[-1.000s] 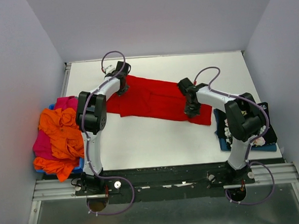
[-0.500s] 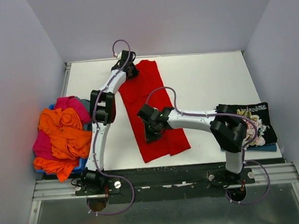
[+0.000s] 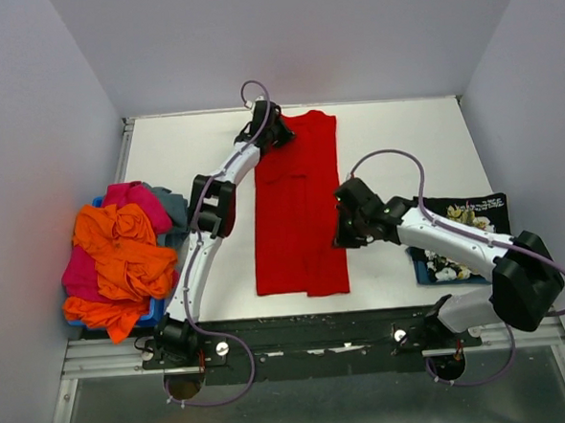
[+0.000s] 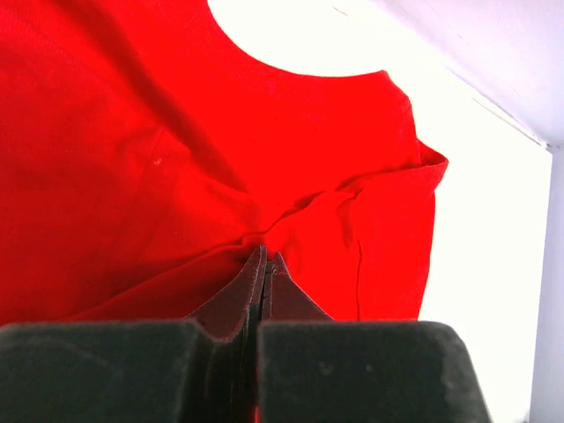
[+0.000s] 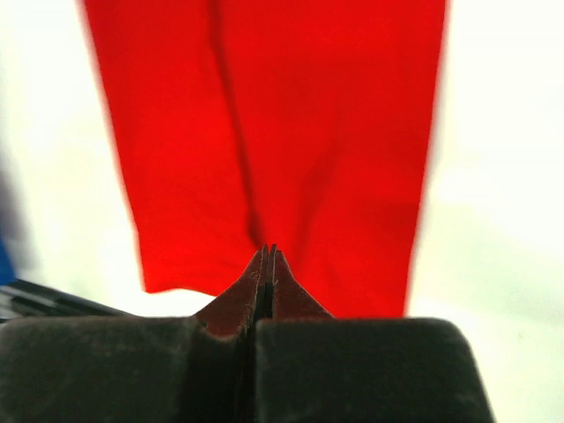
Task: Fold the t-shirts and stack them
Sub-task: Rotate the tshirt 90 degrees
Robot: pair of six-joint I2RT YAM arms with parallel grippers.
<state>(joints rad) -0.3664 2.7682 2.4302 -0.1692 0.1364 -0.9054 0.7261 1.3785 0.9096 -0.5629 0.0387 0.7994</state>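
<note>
Where the white counter (image 3: 403, 137) fills a booth of plain pale walls, the red t-shirt (image 3: 297, 220) lies at its middle as a long narrow strip. It is folded lengthwise, with the collar at the far end. The left hand (image 3: 278, 133) is clamped tight on cloth at the far left shoulder, and creases radiate from its tips. The right hand (image 3: 344, 236), at the strip's right edge, has its fingers all but together; whether it pinches cloth I cannot tell. The orange and pink tees (image 3: 117, 255) are heaped at the left edge, and a black floral tee (image 3: 470, 221) lies folded at the right.
</note>
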